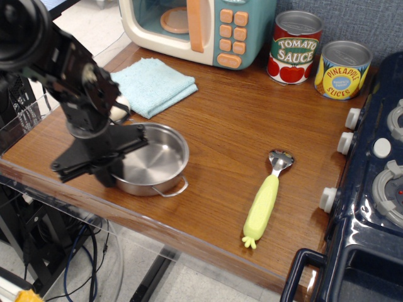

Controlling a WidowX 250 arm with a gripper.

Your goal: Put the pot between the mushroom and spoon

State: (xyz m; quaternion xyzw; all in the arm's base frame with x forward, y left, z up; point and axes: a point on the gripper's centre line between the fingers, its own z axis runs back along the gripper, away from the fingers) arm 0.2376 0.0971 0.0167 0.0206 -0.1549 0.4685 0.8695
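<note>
The table (214, 132) bears the pot (151, 160) near its front edge, its left rim under the gripper (104, 167), whose jaws seem clamped on that rim, probably to carry it. The spoon (264, 200) lies well right of the jaws; the mushroom (119, 108) peeks out just behind them, mostly hidden.

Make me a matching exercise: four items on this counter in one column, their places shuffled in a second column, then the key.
1. shiny steel pot
2. lime-green-handled spoon
3. light blue folded cloth
4. tomato sauce can

A. back edge, left of the pineapple can
B. front left, at the black gripper
C. in front of the toy microwave
D. front right, near the stove knobs

Pairs: 1-B, 2-D, 3-C, 4-A
</note>
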